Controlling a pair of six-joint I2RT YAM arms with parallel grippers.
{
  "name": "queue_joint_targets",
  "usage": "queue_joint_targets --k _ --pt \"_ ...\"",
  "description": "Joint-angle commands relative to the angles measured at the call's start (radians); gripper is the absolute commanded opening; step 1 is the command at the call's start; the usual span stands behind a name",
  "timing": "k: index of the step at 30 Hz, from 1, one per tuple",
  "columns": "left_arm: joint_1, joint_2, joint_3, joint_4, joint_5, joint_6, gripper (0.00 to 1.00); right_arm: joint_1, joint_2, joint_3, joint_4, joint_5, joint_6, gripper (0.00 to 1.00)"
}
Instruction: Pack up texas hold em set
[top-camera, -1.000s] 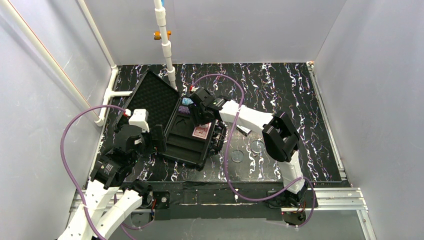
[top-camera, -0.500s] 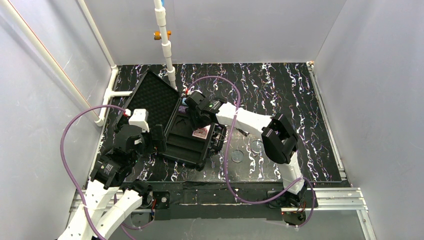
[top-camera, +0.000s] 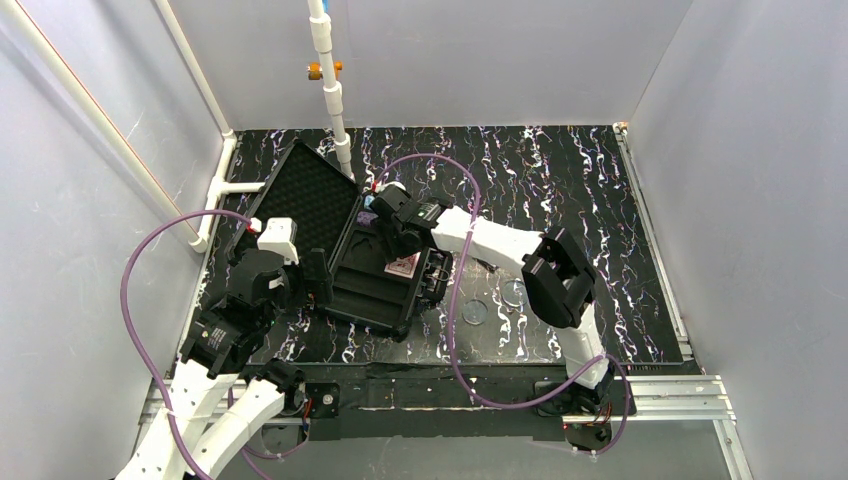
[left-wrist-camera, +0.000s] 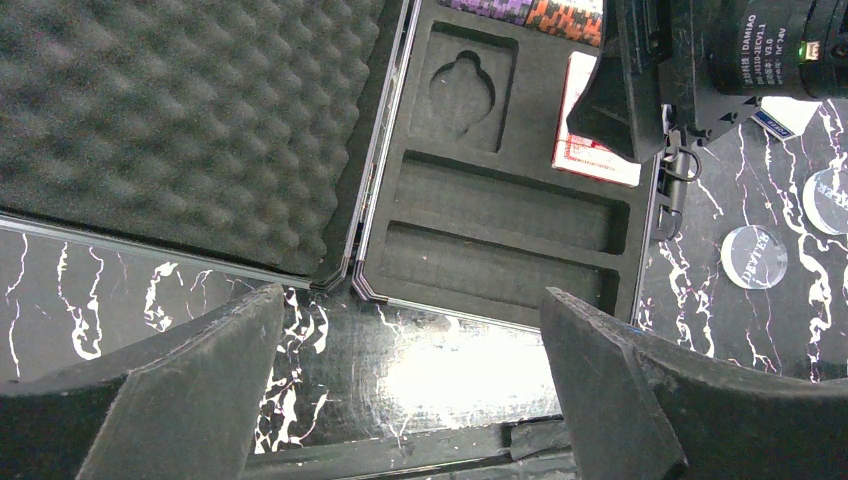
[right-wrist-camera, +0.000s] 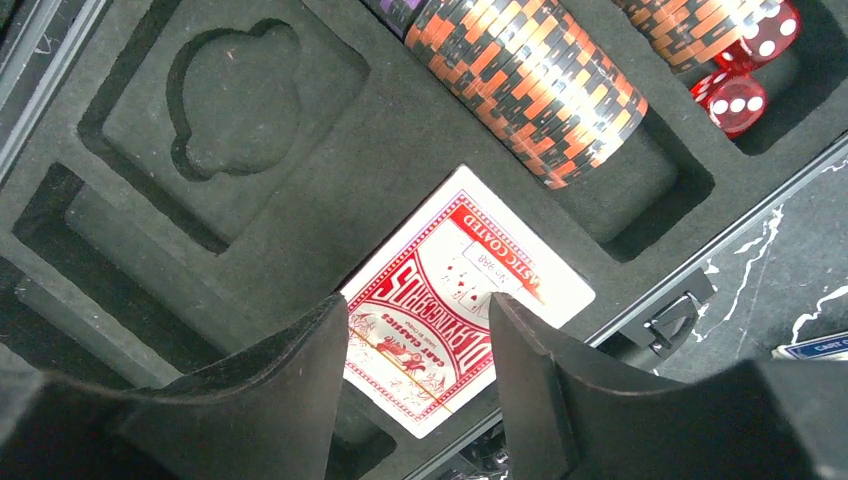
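Observation:
The black case lies open, with its foam lid (top-camera: 305, 200) at the left and its moulded tray (top-camera: 372, 290) at the right. A red card deck (right-wrist-camera: 465, 310) lies askew on the tray by the latch edge, also in the top view (top-camera: 403, 266). Brown chip stacks (right-wrist-camera: 530, 80), a purple stack (right-wrist-camera: 395, 10) and red dice (right-wrist-camera: 745, 70) sit in the tray. My right gripper (right-wrist-camera: 418, 305) is open, hovering just above the red deck. My left gripper (left-wrist-camera: 415, 390) is open and empty, near the case's front corner. Two clear round discs (left-wrist-camera: 755, 256) lie on the table.
A blue card deck (left-wrist-camera: 775, 120) lies on the table right of the case, mostly hidden by my right arm (top-camera: 500, 240). A white pipe (top-camera: 330, 90) stands behind the lid. Grey walls enclose the black marbled table (top-camera: 600, 200). Two long tray slots (left-wrist-camera: 500, 230) hold nothing.
My right gripper has shifted slightly left over the tray. The red deck stays on the tray. The left arm has not moved.

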Motion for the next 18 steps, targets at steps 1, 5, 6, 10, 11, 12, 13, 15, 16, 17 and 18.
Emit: queue_joint_targets --k 1,5,6,10,11,12,13,15,16,17,18 --pt "-0.002 0.007 0.004 -0.002 -0.007 0.008 0.99 0.005 -0.050 0.029 -0.033 0.050 -0.044 0.65" --pt "-0.002 0.006 0.004 -0.001 -0.005 0.007 0.99 0.005 -0.100 0.034 -0.058 0.091 -0.067 0.81" --pt "-0.002 0.006 0.004 0.000 -0.005 0.008 0.99 0.005 -0.113 0.030 -0.065 0.104 -0.070 0.84" --pt "-0.002 0.002 0.004 0.000 -0.004 0.008 0.99 0.004 -0.173 -0.010 -0.093 0.162 -0.072 0.98" --pt "-0.002 0.002 0.004 0.001 -0.002 0.008 0.99 0.004 -0.191 -0.023 -0.101 0.178 -0.070 0.98" --pt "-0.001 0.001 0.004 0.001 -0.002 0.008 0.99 0.004 -0.208 -0.035 -0.112 0.194 -0.067 0.98" --pt "-0.001 0.001 0.004 0.001 -0.002 0.008 0.99 0.003 -0.223 -0.049 -0.121 0.210 -0.062 0.98" --pt "-0.003 -0.001 0.004 0.001 0.000 0.008 0.99 0.000 -0.255 -0.079 -0.134 0.232 -0.045 0.98" --pt "-0.001 0.000 0.004 0.001 0.002 0.008 0.99 -0.002 -0.271 -0.099 -0.141 0.244 -0.031 0.98" --pt "-0.002 -0.001 0.004 0.001 0.002 0.008 0.99 -0.005 -0.283 -0.115 -0.152 0.252 -0.012 0.98" --pt "-0.001 -0.002 0.004 0.001 0.003 0.008 0.99 -0.009 -0.292 -0.129 -0.167 0.264 0.003 0.98"
